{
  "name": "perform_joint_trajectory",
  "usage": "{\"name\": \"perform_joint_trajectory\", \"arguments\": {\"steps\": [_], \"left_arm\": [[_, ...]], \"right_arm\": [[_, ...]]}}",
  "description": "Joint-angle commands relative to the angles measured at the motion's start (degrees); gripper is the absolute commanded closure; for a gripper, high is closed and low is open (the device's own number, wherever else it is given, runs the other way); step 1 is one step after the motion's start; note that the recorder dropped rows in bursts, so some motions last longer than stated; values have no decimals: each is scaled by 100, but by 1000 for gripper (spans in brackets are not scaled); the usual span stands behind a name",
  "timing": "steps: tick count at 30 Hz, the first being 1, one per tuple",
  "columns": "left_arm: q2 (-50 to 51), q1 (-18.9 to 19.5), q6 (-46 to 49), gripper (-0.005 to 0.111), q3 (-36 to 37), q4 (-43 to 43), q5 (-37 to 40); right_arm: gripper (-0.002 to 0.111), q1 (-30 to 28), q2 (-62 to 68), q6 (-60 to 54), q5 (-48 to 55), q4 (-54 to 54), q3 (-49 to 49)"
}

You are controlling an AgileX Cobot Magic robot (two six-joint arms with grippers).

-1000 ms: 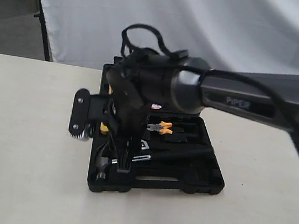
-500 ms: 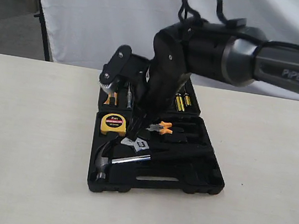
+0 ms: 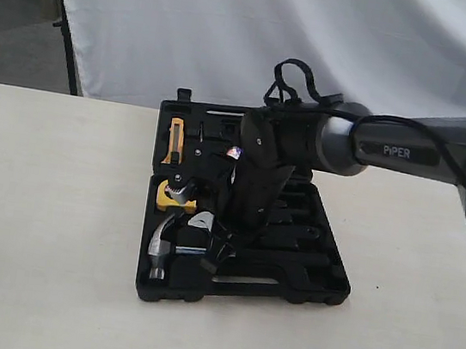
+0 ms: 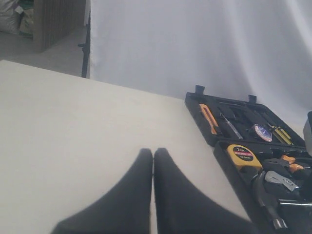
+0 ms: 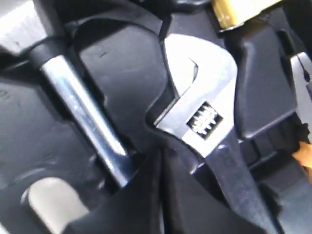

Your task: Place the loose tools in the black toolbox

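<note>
"PiPER" in white lettering on the right arm (image 3: 409, 153)

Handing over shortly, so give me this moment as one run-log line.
right gripper: shut, empty, tips between hammer and wrench | hammer, wrench: in toolbox | left gripper: shut, over table

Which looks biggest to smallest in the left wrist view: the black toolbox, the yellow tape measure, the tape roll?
1. black toolbox, by far.
2. yellow tape measure.
3. tape roll, a little smaller; it lies farther from the camera, so that gap is unsure.
</note>
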Motion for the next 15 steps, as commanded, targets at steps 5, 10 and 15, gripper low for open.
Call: {"name": "perform_joint_trajectory", "arguments": {"steps": [5,10,15], "left_arm": [[-18,145,-27,106,-15,25,-41],[-18,145,-27,106,-15,25,-41],[-18,145,-27,106,-15,25,-41]], "right_arm": [[109,-18,-1448,307,15,153,-469],[109,-18,-1158,278,118,192,-171],[109,-18,581,282,84,-119,839]]}}
